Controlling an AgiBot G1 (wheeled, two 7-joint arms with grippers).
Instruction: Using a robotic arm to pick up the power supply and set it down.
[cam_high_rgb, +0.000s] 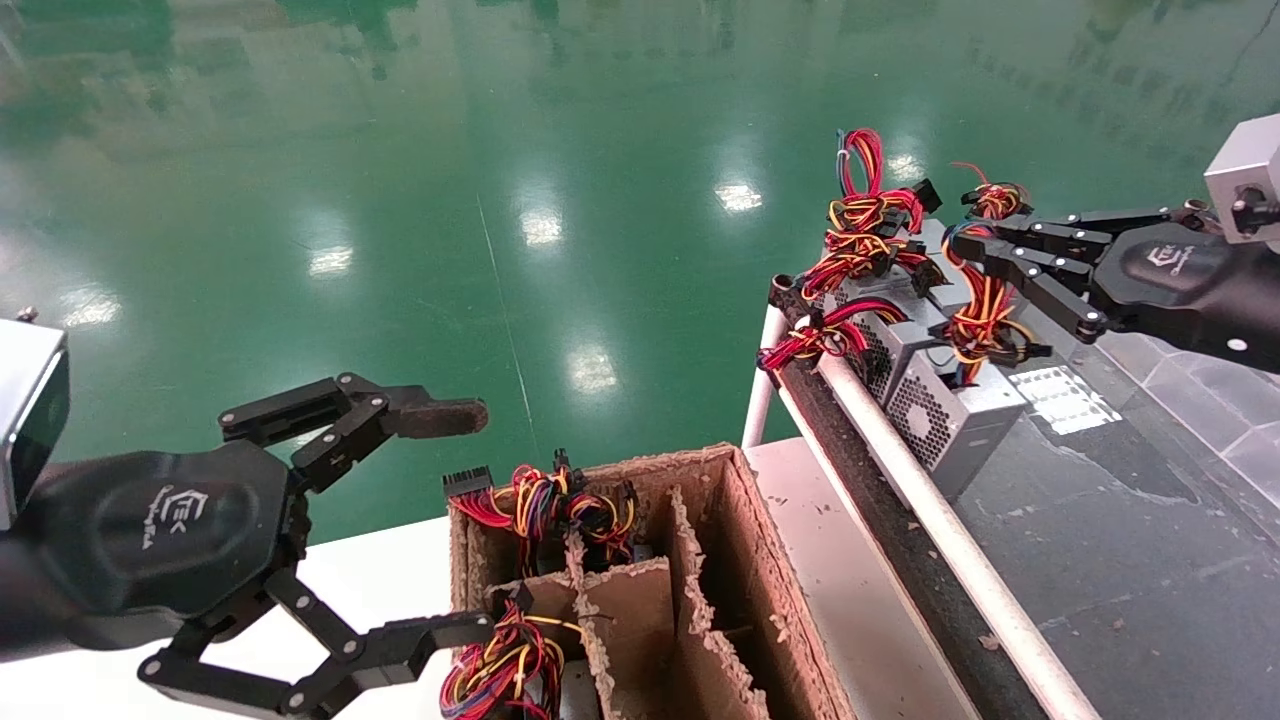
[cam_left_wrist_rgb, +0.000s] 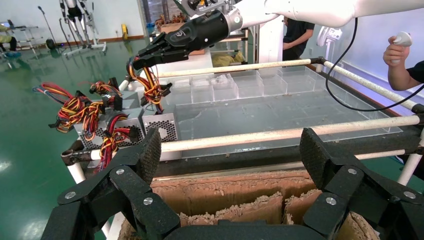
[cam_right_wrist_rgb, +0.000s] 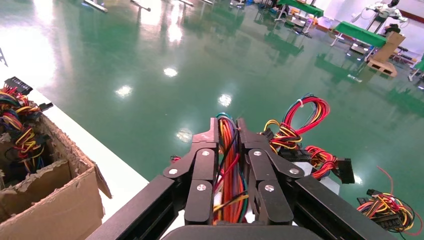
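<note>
The power supply (cam_high_rgb: 950, 425) is a grey box with a perforated side. It sits on the dark table right behind the white rail (cam_high_rgb: 930, 510). Its red, yellow, orange and black wire bundle (cam_high_rgb: 985, 310) rises from the box. My right gripper (cam_high_rgb: 962, 245) is shut on that bundle; in the right wrist view the wires (cam_right_wrist_rgb: 229, 165) run between the closed fingers (cam_right_wrist_rgb: 207, 142). The left wrist view shows the same grip (cam_left_wrist_rgb: 142, 56) above the box (cam_left_wrist_rgb: 161, 126). My left gripper (cam_high_rgb: 465, 520) stands open above the cardboard box (cam_high_rgb: 745, 520), holding nothing.
More grey units lie behind the held one, one with a tall red-and-blue wire loop (cam_high_rgb: 862, 160). The cardboard box has dividers and holds wire bundles (cam_high_rgb: 545, 505) in its far and left cells. Clear plastic bins (cam_left_wrist_rgb: 250, 85) stand farther along the table. Green floor lies beyond.
</note>
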